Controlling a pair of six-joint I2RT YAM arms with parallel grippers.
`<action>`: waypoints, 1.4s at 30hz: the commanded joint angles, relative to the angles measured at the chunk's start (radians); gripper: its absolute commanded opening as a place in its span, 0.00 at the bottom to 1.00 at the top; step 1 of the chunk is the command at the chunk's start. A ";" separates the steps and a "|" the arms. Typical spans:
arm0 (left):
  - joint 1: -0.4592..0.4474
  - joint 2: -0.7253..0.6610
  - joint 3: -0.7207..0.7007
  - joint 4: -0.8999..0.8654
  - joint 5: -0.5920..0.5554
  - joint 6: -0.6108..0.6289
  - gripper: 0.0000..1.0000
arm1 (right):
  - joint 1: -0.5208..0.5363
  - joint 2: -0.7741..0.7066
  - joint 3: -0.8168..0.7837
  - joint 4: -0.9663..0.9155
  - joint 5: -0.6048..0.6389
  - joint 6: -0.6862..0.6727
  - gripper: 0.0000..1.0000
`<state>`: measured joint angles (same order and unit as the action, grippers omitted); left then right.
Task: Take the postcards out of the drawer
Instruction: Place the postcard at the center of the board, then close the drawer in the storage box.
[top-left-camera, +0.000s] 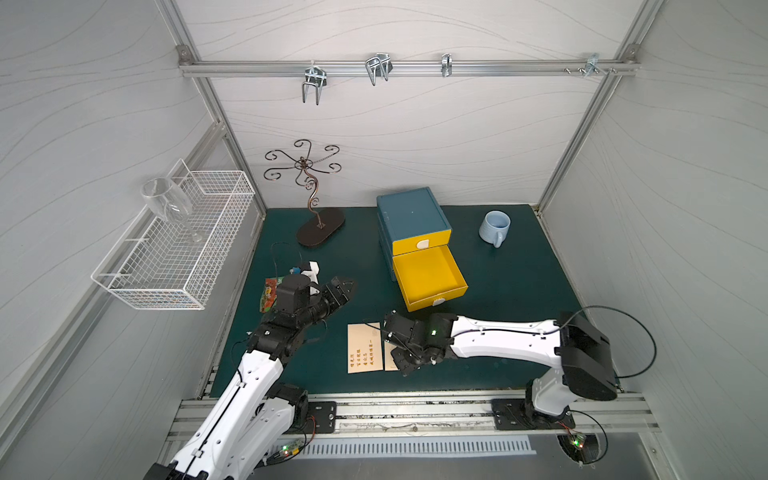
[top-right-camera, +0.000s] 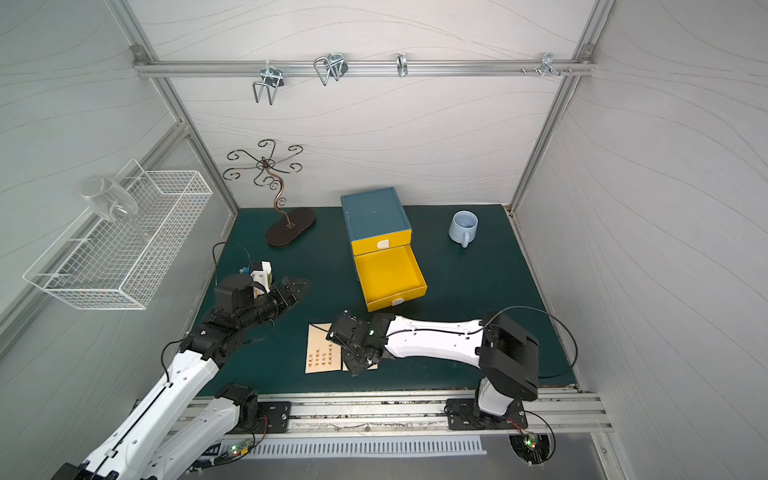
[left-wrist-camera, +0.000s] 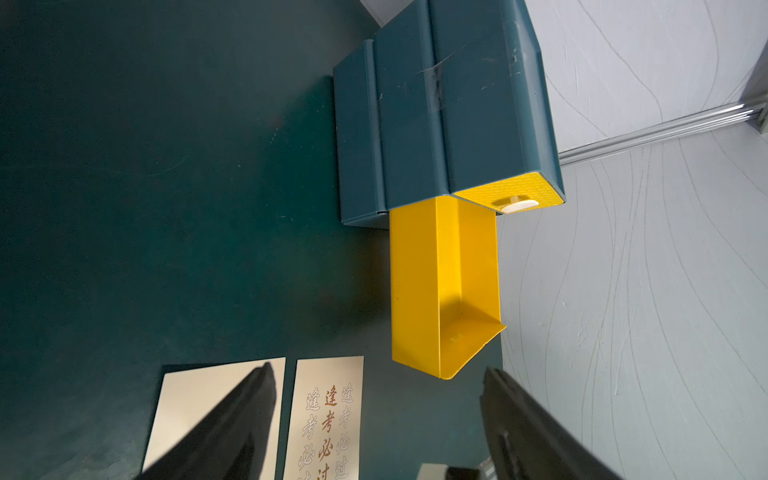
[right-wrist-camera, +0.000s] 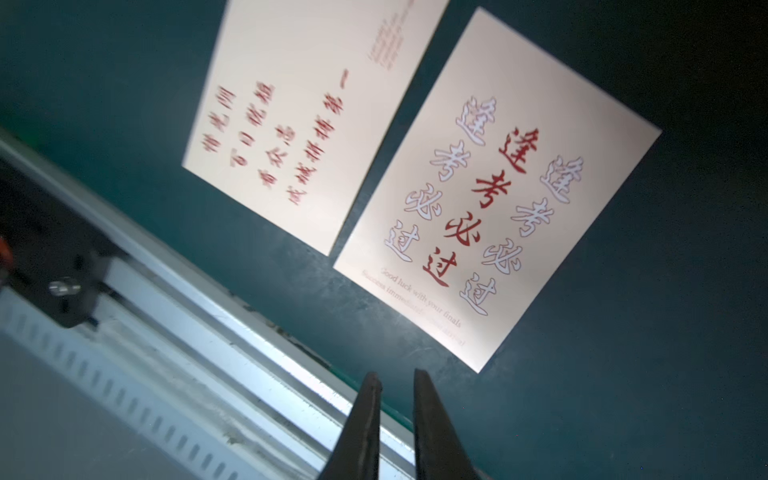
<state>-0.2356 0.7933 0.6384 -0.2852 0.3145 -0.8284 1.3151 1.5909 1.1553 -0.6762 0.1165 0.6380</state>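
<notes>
Top views both show green mat (top-left-camera: 519, 282) inside grey walls, yellow drawer (top-left-camera: 428, 276) pulled out, postcards (top-left-camera: 363, 347) lying flat, left gripper (top-left-camera: 347, 286) spread wide holding nothing, right gripper (right-wrist-camera: 395, 384) nearly closed, empty.

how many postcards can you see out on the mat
2, side by side on the green mat in front of the open yellow drawer: one with small characters, one with large bold characters. The right arm partly hides the second.
</notes>
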 joint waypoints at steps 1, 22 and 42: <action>0.006 0.054 0.114 0.060 0.012 0.055 0.83 | -0.001 -0.142 0.053 -0.061 0.024 -0.014 0.20; -0.099 0.932 1.046 0.140 0.229 0.185 0.84 | -0.594 -0.641 -0.459 0.213 -0.210 0.192 0.21; -0.198 1.294 1.293 0.032 0.264 0.324 0.85 | -0.714 -0.465 -0.557 0.503 -0.288 0.225 0.49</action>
<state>-0.4271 2.0617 1.9095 -0.2253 0.5797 -0.5442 0.6140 1.1027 0.5896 -0.2333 -0.1608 0.8490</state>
